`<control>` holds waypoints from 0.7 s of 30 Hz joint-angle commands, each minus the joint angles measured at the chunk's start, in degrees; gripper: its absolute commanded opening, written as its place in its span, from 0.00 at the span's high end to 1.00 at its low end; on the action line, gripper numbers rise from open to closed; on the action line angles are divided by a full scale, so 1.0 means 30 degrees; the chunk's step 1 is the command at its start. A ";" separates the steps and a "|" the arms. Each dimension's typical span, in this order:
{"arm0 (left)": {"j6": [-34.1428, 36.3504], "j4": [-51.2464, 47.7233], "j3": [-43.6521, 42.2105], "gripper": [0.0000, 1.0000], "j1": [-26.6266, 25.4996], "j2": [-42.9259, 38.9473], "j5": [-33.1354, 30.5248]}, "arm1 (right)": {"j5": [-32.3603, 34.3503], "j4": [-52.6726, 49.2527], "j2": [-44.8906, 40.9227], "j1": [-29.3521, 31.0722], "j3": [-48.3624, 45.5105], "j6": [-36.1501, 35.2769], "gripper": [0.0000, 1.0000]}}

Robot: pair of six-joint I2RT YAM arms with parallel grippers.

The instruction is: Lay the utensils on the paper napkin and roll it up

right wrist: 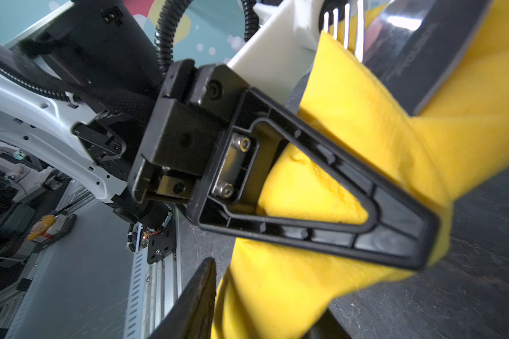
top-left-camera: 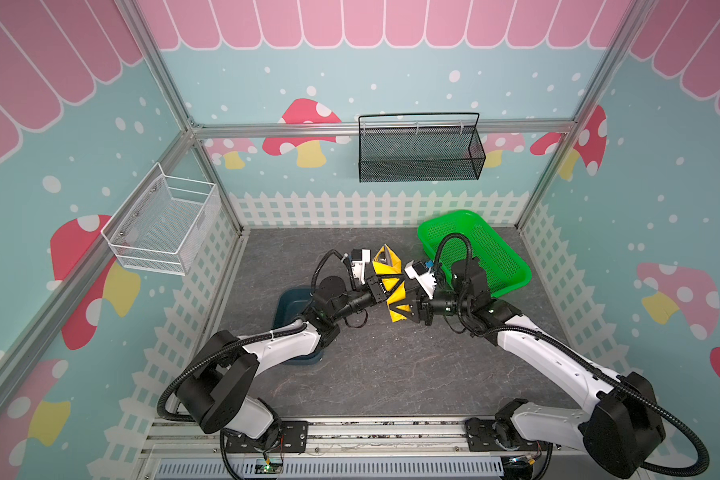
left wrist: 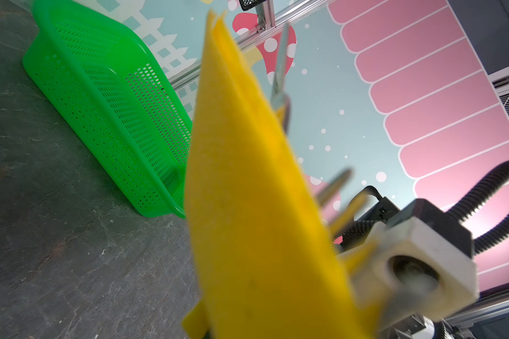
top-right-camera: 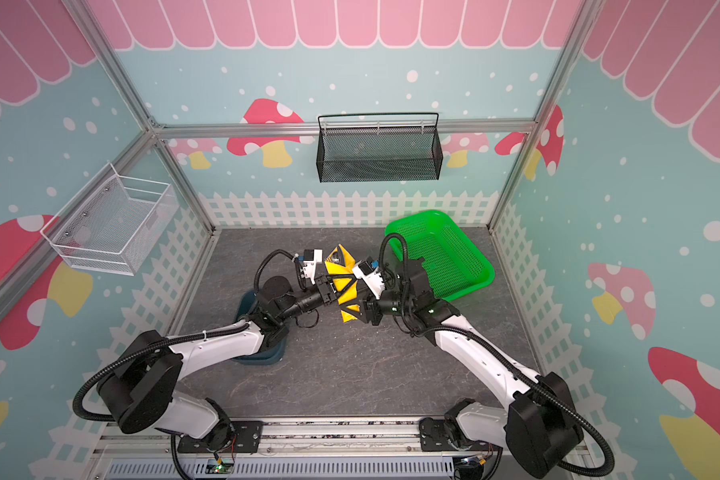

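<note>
Jaws of the left gripper (top-left-camera: 393,287) pinch the folded paper napkin (top-left-camera: 385,268) mid-length, over the tabletop (top-left-camera: 371,374). Those of the right gripper (top-left-camera: 404,311) straddle its lower end; whether they press it I cannot tell. Beyond the left jaws, utensils (top-left-camera: 385,258) poke out, fork (right wrist: 347,26) tines showing.

White shells on left arm (top-left-camera: 283,345) and right arm (top-left-camera: 537,349), black joints. Black ribbed hose (right wrist: 162,38) just behind the jaws, white camera block (top-left-camera: 360,259) alongside. Black triangular ribbed finger (right wrist: 394,243), two silver hex screws (right wrist: 244,143) at its root.
</note>
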 commanded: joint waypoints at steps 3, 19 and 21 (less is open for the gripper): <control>-0.0173 0.1166 0.0717 0.93 -0.0042 -0.0373 0.0421 | -0.2436 0.1366 0.0417 -0.0108 -0.0178 0.0336 0.56; -0.0753 0.2306 0.1120 0.93 -0.0064 0.0151 0.1284 | -0.4435 0.2037 0.0873 -0.0503 -0.0193 0.0841 0.65; -0.0808 0.2431 0.1179 0.93 -0.0067 0.0245 0.1366 | -0.4727 0.2762 0.0845 -0.0587 -0.0451 0.1391 0.66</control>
